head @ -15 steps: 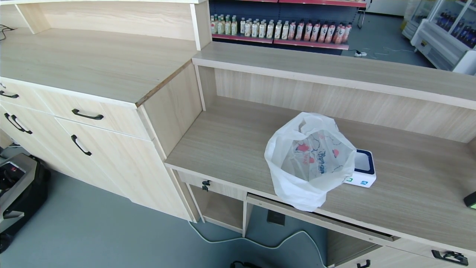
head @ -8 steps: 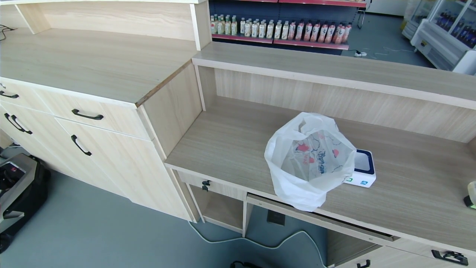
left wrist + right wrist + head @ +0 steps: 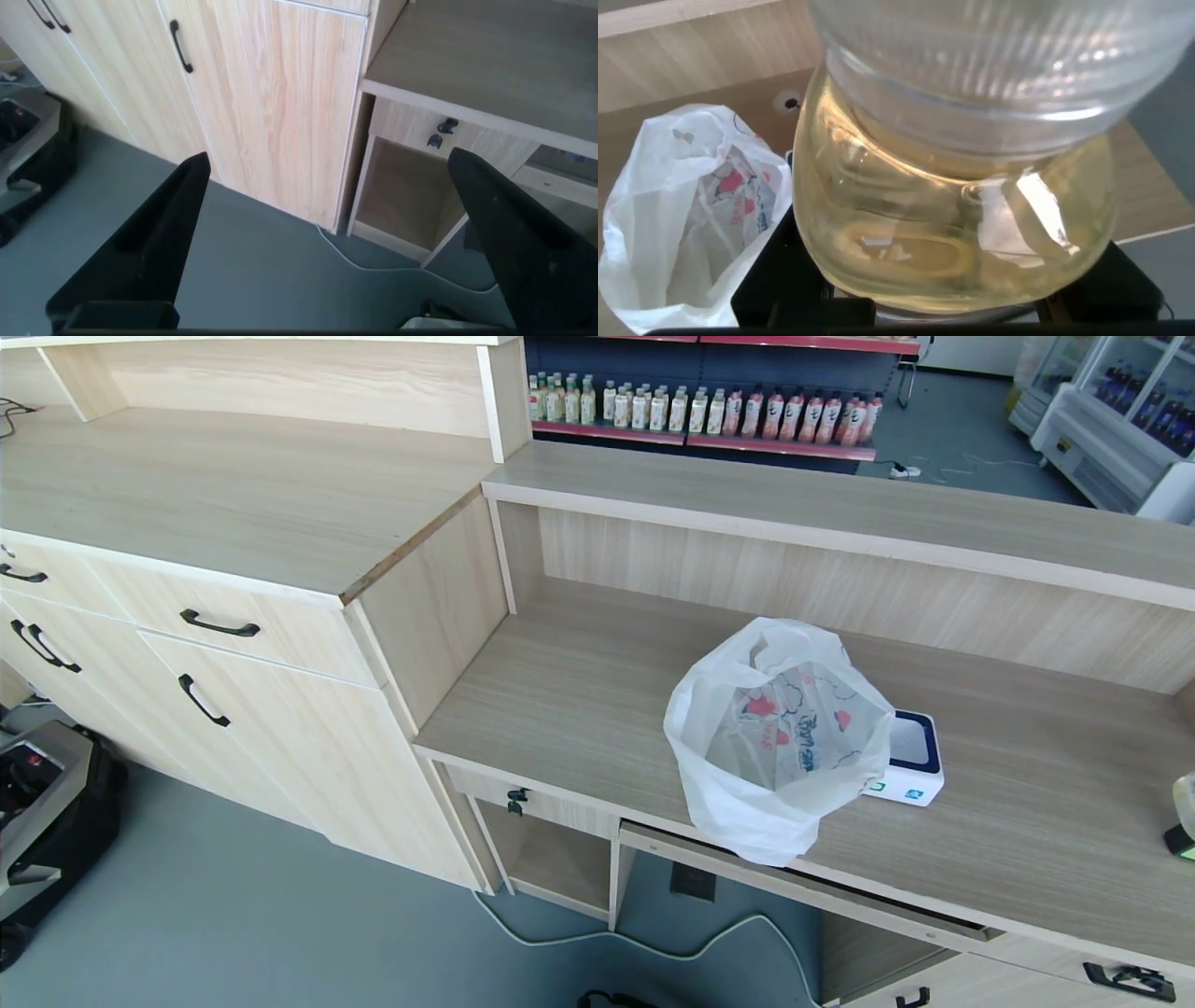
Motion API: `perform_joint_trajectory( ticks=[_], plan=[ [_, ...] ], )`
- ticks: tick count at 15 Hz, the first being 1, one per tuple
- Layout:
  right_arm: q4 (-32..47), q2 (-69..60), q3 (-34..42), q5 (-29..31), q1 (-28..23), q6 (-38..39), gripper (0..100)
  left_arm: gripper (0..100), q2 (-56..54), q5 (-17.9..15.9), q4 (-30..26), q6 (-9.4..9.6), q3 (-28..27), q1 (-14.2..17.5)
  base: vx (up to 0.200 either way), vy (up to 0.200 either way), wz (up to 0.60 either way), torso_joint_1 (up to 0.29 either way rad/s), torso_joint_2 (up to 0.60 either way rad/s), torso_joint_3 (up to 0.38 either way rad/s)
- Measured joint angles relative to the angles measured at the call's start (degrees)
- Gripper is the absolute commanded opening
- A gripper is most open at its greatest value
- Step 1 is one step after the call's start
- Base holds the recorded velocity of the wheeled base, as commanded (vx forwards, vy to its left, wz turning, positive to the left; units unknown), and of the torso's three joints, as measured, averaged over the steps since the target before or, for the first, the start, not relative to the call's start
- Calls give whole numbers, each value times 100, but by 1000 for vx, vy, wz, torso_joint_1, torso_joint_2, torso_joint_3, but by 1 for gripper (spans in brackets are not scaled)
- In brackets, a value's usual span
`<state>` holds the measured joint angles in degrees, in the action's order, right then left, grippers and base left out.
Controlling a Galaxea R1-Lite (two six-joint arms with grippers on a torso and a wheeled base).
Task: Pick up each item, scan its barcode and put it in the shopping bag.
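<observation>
Against the frame of one second ago, the shopping bag [image 3: 775, 747] and the scanner [image 3: 913, 767] are lying unchanged. A pale sliver of the bottle [image 3: 1187, 801] is now showing at the head view's right edge, where only a small dark object [image 3: 1180, 843] was showing before.

The left tool [image 3: 329, 159] is hanging over the grey floor [image 3: 271, 252] in front of the wooden cabinet [image 3: 280, 103], its two black fingers standing wide apart with nothing between them. On the counter [image 3: 579, 709] the white shopping bag is standing with its mouth gaping upward. Just beside it, touching its right flank, the white, blue-rimmed scanner is lying flat.

Farthest right, the right tool [image 3: 938, 294] is clamping the clear bottle of yellowish liquid above the counter's right end, well apart from the bag. The bottle's long axis is running roughly along the wrist camera's line of sight, with its ribbed end nearest the lens. Which end is bearing the cap cannot be told.
</observation>
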<state>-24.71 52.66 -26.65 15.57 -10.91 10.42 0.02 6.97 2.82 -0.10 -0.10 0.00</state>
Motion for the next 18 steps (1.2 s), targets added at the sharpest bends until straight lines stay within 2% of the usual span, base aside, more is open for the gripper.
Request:
perform_joint_trajectory(
  ticks=[5,10,18],
  plan=[
    [79,-60,-28,-96,15,30,0,100,0,9,2,-9,0,-7,0,200,0,8,4,0],
    [-85,640,-383,-57,321,285,0,100,0,20,2,-23,0,0,0,0,0,0,0,0],
    [-2302,3402,-1296,-11,1195,-260,0,100,0,22,-2,-22,0,0,0,0,0,0,0,0]
  ],
)
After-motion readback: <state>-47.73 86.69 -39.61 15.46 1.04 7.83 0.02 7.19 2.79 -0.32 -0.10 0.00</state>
